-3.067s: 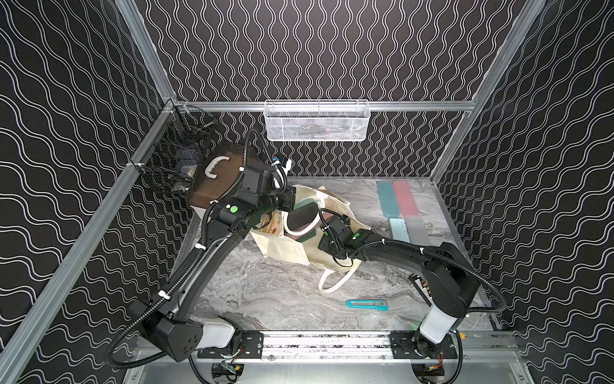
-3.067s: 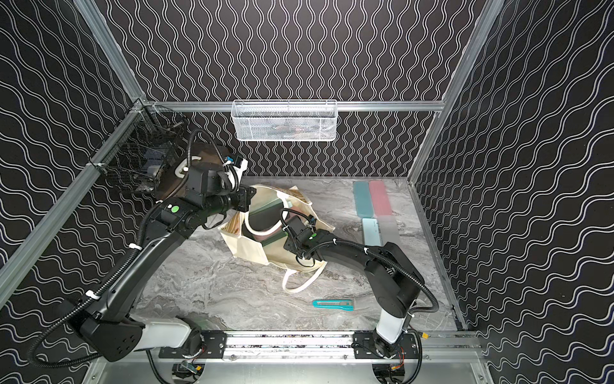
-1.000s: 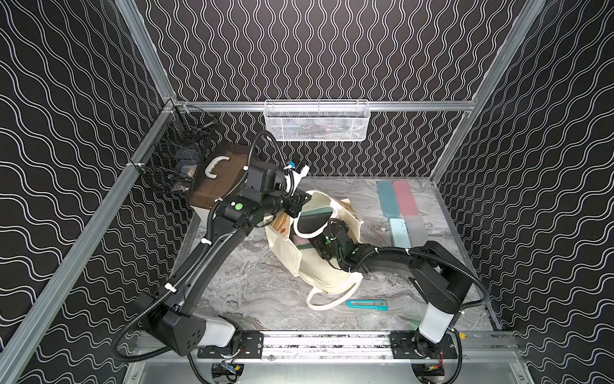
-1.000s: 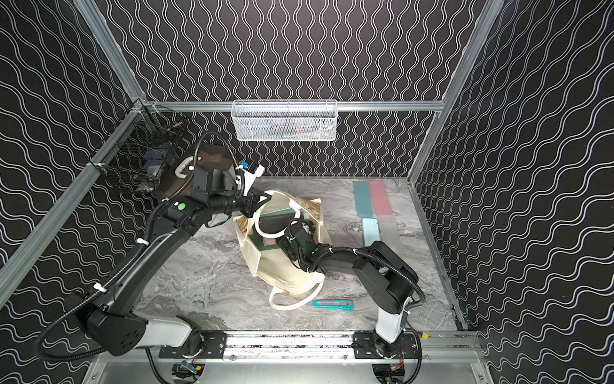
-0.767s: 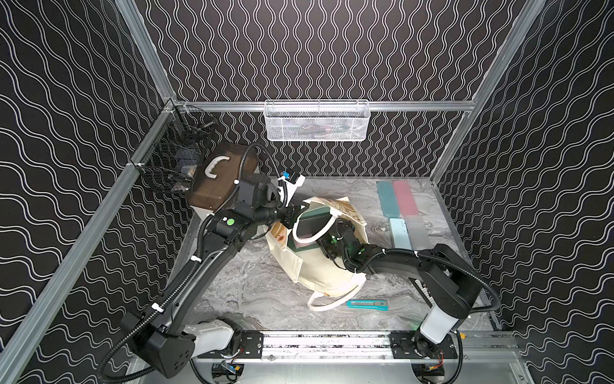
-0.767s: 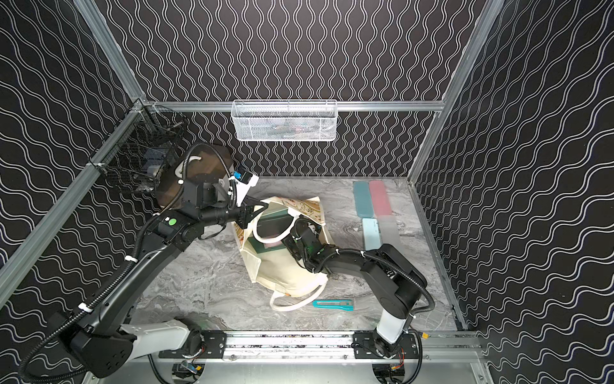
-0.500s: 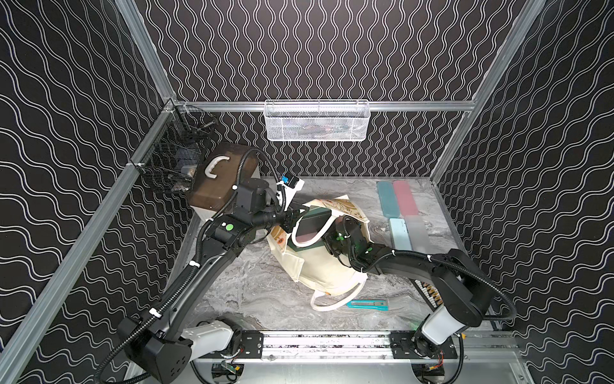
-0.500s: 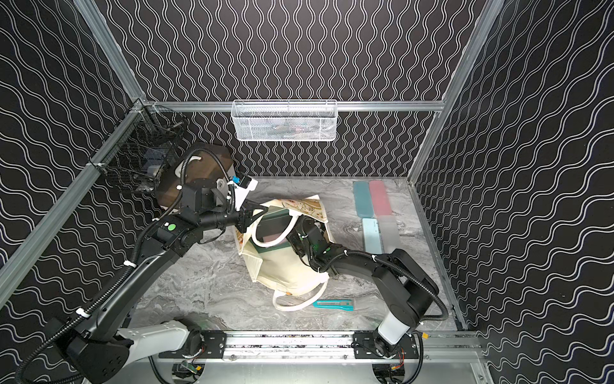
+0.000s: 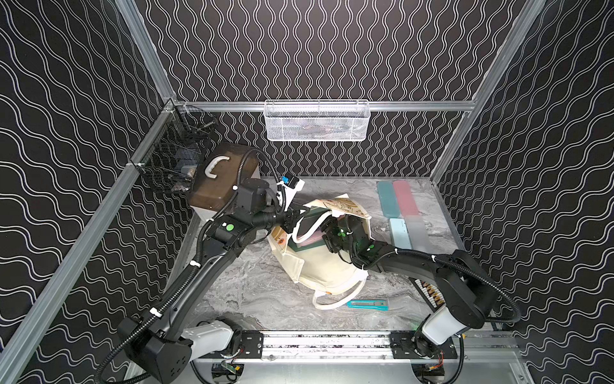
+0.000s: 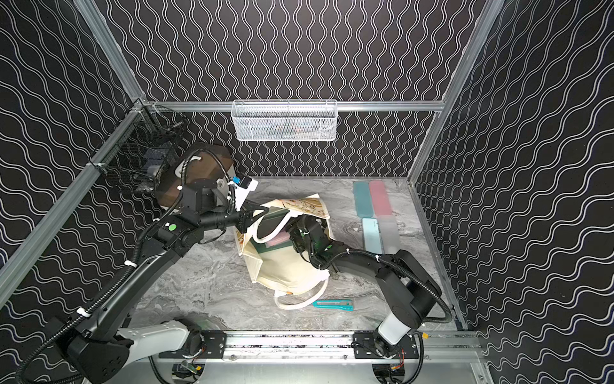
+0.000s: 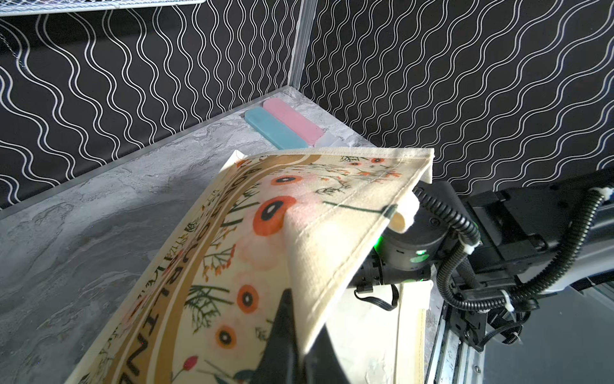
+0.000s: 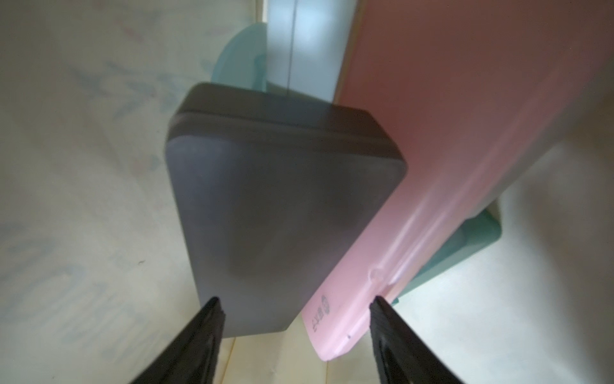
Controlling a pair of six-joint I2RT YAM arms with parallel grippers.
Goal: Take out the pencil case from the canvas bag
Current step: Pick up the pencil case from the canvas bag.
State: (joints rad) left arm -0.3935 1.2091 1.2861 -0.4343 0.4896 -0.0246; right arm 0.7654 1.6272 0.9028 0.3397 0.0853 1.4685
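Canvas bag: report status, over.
Left gripper shut on canvas bag rim. Right gripper open inside bag. Pink case ungripped, grey case alongside.

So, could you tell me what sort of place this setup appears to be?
Likely a robot test cell: two black arms on a metal rail, black wavy-patterned enclosure walls, grey marbled tabletop.

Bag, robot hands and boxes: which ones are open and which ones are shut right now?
bag: lying on the table, mouth held open.
left gripper: shut on the bag's rim.
right gripper: open, inside the bag, at the ends of the cases.
grey case: in the bag, shut.
pink case: in the bag, shut.
box: lid shut.
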